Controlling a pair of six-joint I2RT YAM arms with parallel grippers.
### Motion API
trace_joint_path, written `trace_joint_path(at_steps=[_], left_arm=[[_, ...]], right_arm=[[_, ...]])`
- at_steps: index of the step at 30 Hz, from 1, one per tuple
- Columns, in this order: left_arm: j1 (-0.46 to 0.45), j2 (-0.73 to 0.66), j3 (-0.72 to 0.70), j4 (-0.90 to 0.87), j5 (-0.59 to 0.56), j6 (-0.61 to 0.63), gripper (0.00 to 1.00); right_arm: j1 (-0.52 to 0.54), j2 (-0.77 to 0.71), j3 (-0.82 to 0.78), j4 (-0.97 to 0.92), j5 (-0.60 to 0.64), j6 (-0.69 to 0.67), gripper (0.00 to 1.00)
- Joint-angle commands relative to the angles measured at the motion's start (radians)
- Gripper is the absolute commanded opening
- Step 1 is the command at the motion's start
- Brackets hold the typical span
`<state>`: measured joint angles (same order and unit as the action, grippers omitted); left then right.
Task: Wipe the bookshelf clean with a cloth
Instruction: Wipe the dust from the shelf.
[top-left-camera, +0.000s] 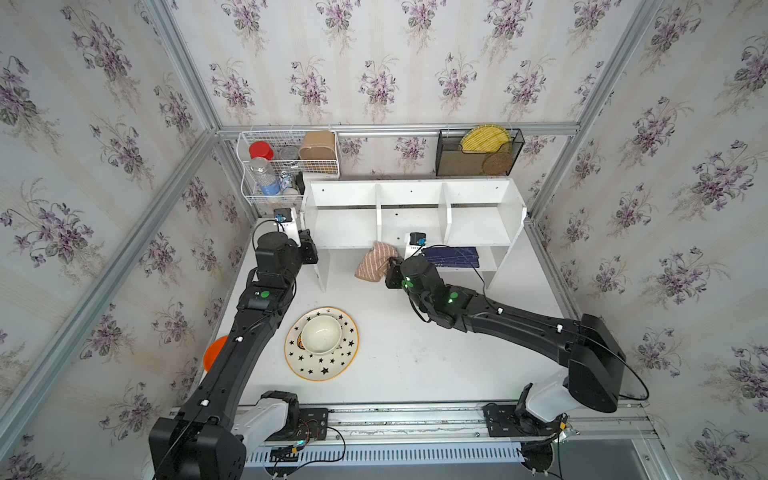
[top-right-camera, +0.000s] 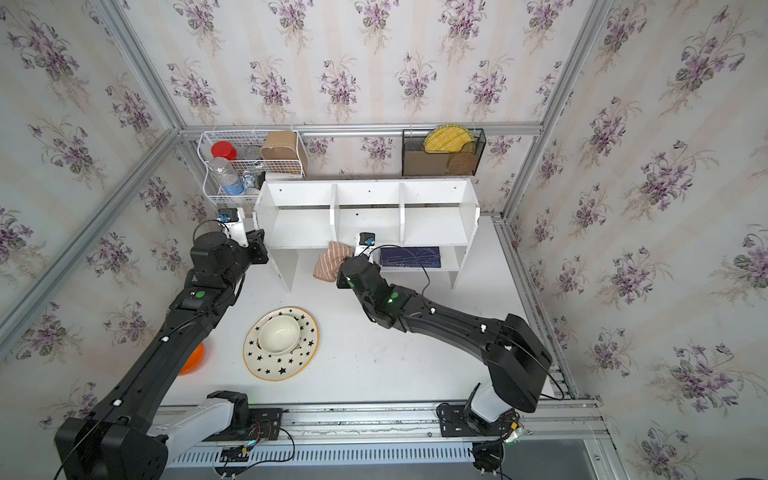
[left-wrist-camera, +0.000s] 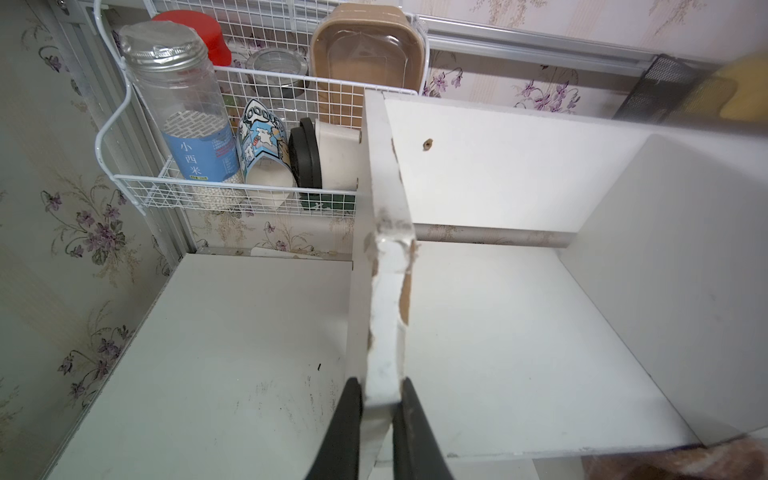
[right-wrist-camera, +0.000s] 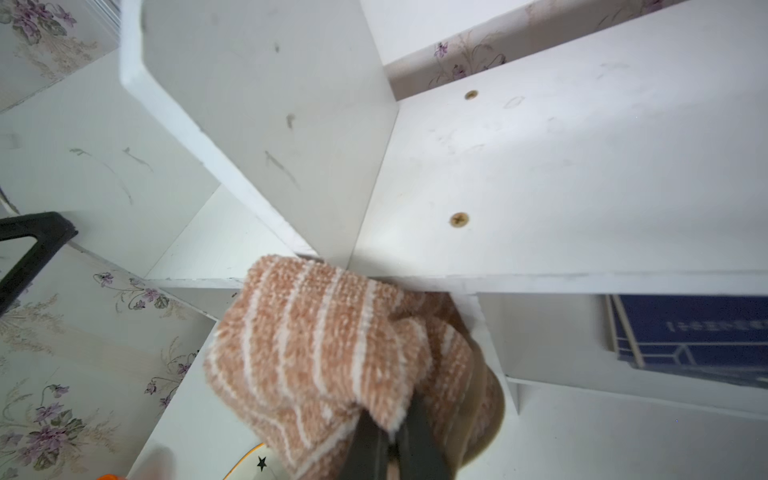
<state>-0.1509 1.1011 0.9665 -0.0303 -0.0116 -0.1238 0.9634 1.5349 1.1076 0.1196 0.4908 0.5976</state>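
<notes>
**A:** Entry. Right jaws closed on a bunched fold of the cloth (right-wrist-camera: 316, 353). The wad sits against the front edge of the main board of the bookshelf (top-left-camera: 478, 226), at the foot of the left divider (right-wrist-camera: 266, 137), and partly hangs below that edge. Left jaws?

**B:** Clamped on the front edge of the left side panel (left-wrist-camera: 384, 291), one black finger (left-wrist-camera: 345, 432) on each face. Judged to be bracing, so the unit does not slide on the worktop (top-left-camera: 415, 353).

**A:** Step in hand, my reading: the end of a wipe of the middle compartment or the divider face. Grey scuffs (right-wrist-camera: 282, 168) show on that face and on a panel of the left compartment.

**B:** Advice for any further wipe: lift the wad over the lip first, then press it flat and drag far to near. Work into the corner where divider meets board. The soft looped pile will fold rather than scrub unless pressure is steady.

**A:** Materials.
- Shelf: smooth, matt, white-coated board. The clamped edge is chipped and shows a brown core, and the rough chips could snag loops.
- Cloth: thick, tan-pink, with thin pale stripes.

**B:** Hazard: the dark blue book (top-left-camera: 451, 257) on the small lower shelf lies just right of the cloth, so hold the hanging tail off it. The star-patterned plate (top-left-camera: 328, 370) and bowl (top-left-camera: 321, 334) are well apart on the near side.
</notes>
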Motion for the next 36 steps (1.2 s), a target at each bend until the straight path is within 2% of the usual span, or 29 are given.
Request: trace_joint_path(at_steps=[1,8,14,22,27,36], left_arm=[[-0.002,-0.003,-0.002,0.009,0.048,-0.039,0.0],[-0.002,-0.001,-0.002,0.007,0.048,-0.036,0.0],[-0.001,0.003,0.0,0.009,0.052,-0.038,0.0],[-0.003,0.003,0.0,0.01,0.055,-0.039,0.0],[-0.003,0.006,-0.002,0.01,0.057,-0.041,0.0],[-0.002,0.009,-0.002,0.012,0.06,-0.042,0.0]], right_arm=[[-0.016,-0.008,-0.057,-0.002,0.069,0.014,0.0],[-0.024,0.079,-0.215,0.105,0.005,0.086,0.0],[-0.027,0.177,-0.201,0.105,-0.04,0.101,0.0],[-0.037,0.053,-0.095,0.043,0.015,0.02,0.0],[-0.038,-0.032,-0.124,0.054,0.042,0.016,0.0],[-0.036,0.111,-0.253,0.125,-0.064,0.11,0.0]])
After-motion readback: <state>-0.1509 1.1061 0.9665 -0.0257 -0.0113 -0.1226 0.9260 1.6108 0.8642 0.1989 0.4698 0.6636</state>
